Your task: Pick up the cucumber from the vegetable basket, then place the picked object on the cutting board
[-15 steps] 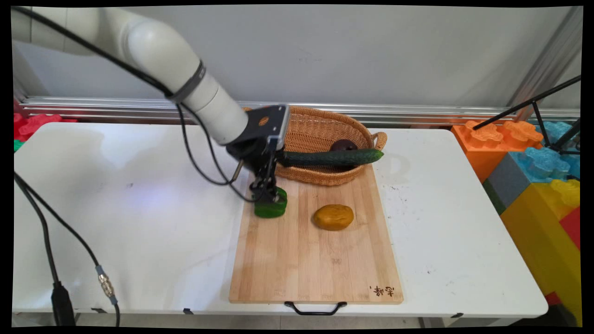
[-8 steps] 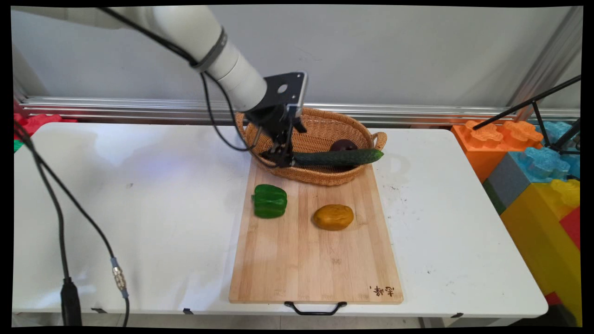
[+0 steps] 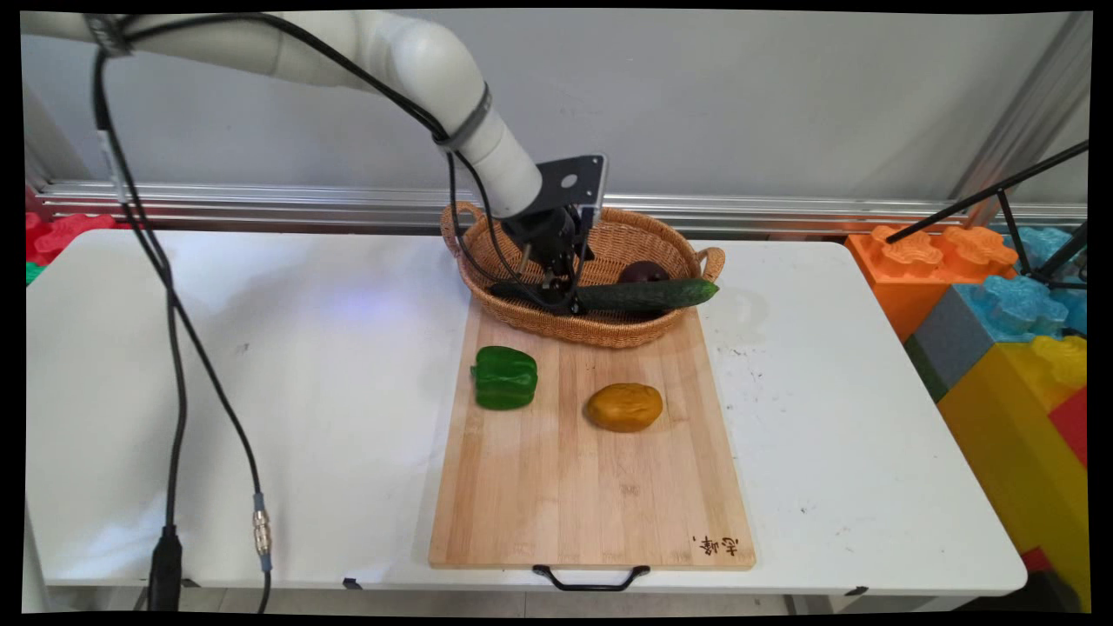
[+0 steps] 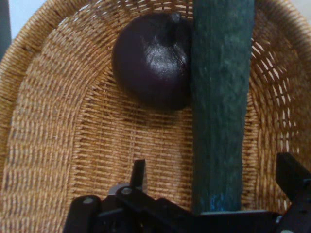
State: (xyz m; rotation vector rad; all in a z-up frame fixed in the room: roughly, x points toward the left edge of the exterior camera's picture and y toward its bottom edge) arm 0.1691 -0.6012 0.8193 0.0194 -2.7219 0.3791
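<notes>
My gripper [image 3: 561, 296] hangs inside the wicker basket [image 3: 609, 335] at the far end of the cutting board [image 3: 591, 487]. It is open. In the hand view the gripper [image 4: 215, 170] straddles a long dark green cucumber [image 4: 218, 97], one finger [image 4: 138, 174] on its left and the other on its right. The cucumber [image 3: 648, 296] lies across the basket [image 4: 58, 145] with its right tip over the rim. A dark purple round fruit [image 4: 153, 58] rests against the cucumber; in the main view it [image 3: 643, 271] sits behind it.
A green bell pepper [image 3: 504, 376] and a brownish-yellow potato-like thing [image 3: 624, 407] lie on the board. Large coloured blocks [image 3: 1000, 296] and black tripod legs [image 3: 1000, 191] stand at the right. Black cables [image 3: 174, 348] hang over the table's left side.
The gripper has left the green pepper on the board, moved back and to the right, and come down into the basket, over the cucumber's left part.
</notes>
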